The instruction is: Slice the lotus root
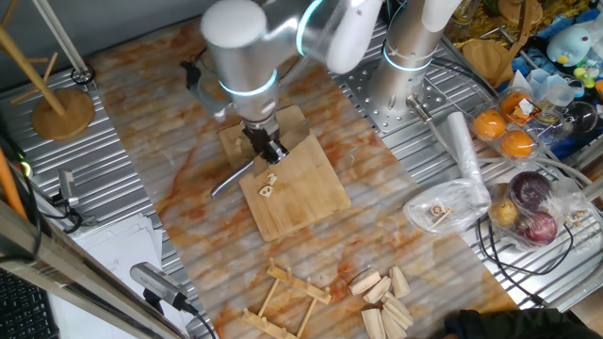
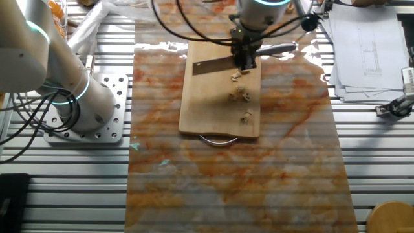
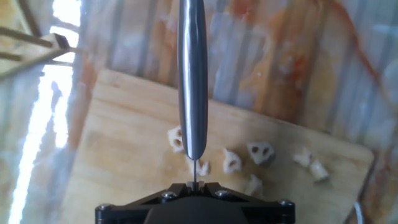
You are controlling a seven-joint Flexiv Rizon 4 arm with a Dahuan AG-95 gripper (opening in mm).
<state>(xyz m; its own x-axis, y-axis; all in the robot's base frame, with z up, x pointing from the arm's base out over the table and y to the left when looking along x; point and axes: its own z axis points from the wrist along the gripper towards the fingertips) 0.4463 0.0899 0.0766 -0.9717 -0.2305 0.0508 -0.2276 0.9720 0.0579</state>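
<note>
Several small cream lotus root pieces with holes [image 3: 260, 152] lie scattered on the wooden cutting board [image 3: 124, 155]. They also show in one fixed view [image 1: 268, 185] and in the other fixed view [image 2: 240, 96]. My gripper [image 3: 194, 184] is shut on a knife [image 3: 192, 81], which the hand view shows edge-on, its handle pointing away over the pieces. In one fixed view the gripper [image 1: 268, 148] stands over the board [image 1: 301, 193] with the knife's handle [image 1: 231, 177] reaching left past its edge. In the other fixed view the gripper [image 2: 245, 59] holds the blade [image 2: 212, 63] flat-on across the board's far end [image 2: 207, 103].
Pale wooden wedge blocks [image 1: 382, 292] and a small wooden rack [image 1: 283, 301] lie near the front. A wooden stand [image 1: 61, 108] is at the left. Bags with oranges [image 1: 504, 127] and red fruit [image 1: 532, 207] sit at the right. My arm's base [image 2: 87, 107] and papers [image 2: 369, 45] flank the mat.
</note>
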